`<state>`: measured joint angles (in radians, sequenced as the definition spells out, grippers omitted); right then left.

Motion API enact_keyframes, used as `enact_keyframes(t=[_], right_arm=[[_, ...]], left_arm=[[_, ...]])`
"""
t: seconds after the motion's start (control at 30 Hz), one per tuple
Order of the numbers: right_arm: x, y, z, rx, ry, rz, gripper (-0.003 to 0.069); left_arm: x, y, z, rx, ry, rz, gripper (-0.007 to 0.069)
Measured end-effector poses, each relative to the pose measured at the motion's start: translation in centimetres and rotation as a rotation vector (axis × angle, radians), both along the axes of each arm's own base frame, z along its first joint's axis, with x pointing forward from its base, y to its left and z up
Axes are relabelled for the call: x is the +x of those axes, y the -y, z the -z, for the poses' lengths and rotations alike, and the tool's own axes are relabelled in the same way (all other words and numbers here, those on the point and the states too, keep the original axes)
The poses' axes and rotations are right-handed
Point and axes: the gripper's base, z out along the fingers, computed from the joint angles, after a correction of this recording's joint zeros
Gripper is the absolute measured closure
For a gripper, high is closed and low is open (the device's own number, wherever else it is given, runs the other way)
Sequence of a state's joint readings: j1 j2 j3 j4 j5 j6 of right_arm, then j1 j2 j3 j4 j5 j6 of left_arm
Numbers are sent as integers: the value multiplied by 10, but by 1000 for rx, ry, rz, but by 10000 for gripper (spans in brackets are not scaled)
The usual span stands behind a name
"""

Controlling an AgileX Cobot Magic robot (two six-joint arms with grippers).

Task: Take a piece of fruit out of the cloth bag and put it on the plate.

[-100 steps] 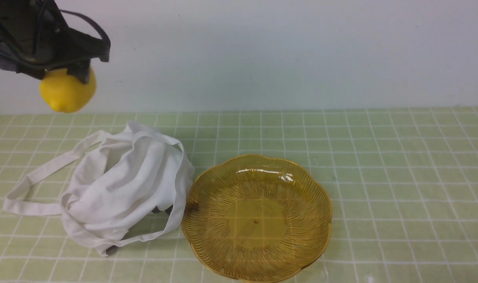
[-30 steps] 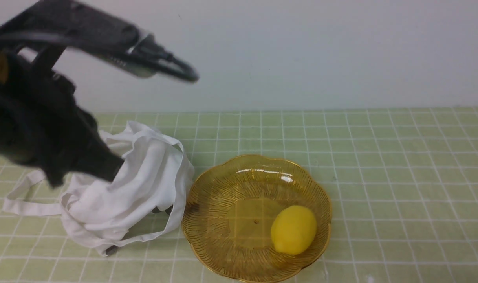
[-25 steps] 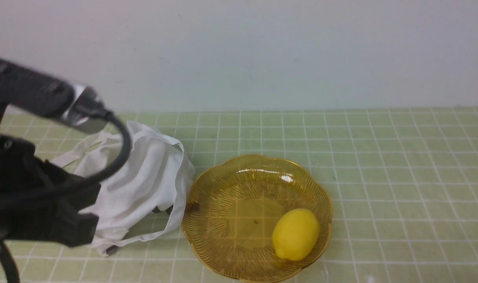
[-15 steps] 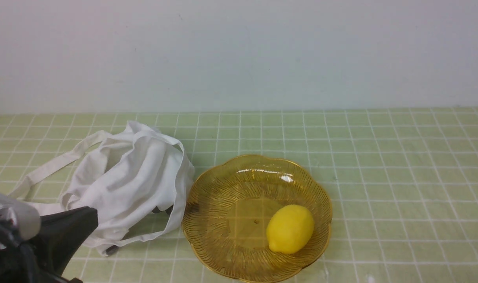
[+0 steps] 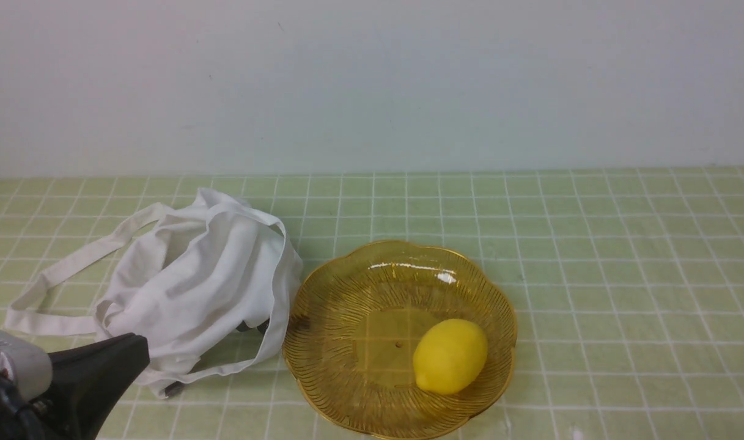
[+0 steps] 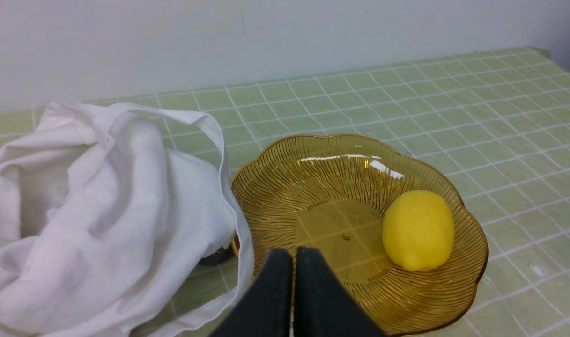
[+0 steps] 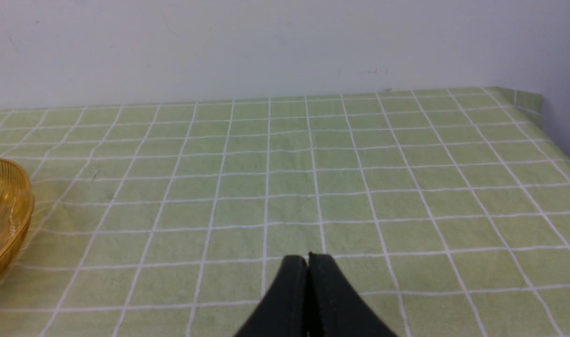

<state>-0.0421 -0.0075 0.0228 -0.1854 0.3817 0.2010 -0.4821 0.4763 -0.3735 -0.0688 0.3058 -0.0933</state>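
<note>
The yellow piece of fruit point(image 5: 450, 355) point(image 6: 418, 230) lies on its side in the right half of the amber scalloped plate point(image 5: 347, 287) point(image 6: 275, 178). The white cloth bag point(image 5: 194, 293) point(image 6: 92, 220) sits crumpled just left of the plate, its straps spread on the cloth. My left gripper point(image 5: 136, 351) point(image 6: 293, 255) is at the near left corner, shut and empty, its tips pointing toward the bag and plate. In its own wrist view my right gripper point(image 7: 308, 260) is shut and empty over bare tablecloth, right of the plate point(image 7: 3, 210); the front view does not show it.
A green checked tablecloth point(image 5: 622, 275) covers the table up to a pale wall point(image 5: 408, 79). A small dark object point(image 5: 252, 326) peeks from under the bag's edge beside the plate. The table's right end point(image 7: 528, 100) shows in the right wrist view.
The left arm carried the fruit from above the bag, left it in the plate, then swept back and down to the near left corner. The fruit rocked slightly and settled.
</note>
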Motion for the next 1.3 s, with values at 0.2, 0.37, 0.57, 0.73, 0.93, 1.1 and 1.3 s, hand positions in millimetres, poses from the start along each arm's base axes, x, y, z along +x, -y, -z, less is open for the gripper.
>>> enact_keyframes(t=[0.2,0.37,0.57,0.73,0.93,1.1,1.3], right_arm=[[0,0,0,0,0,0,673],[0,0,0,0,0,0,673],[0,0,0,0,0,0,673],[0,0,0,0,0,0,673],[0,0,0,0,0,0,673],[0,0,0,0,0,0,673],[0,0,0,0,0,0,673]], left_arm=[[-2,-2,8,26,-3,1,632],[-16,-14,28,52,40,-38,632],[-31,-32,60,40,90,-191,632],[-35,-41,90,53,81,-329,632],[-39,-46,105,68,44,-409,632],[-39,-46,106,73,34,-408,632],[-39,-46,106,73,34,-408,632]])
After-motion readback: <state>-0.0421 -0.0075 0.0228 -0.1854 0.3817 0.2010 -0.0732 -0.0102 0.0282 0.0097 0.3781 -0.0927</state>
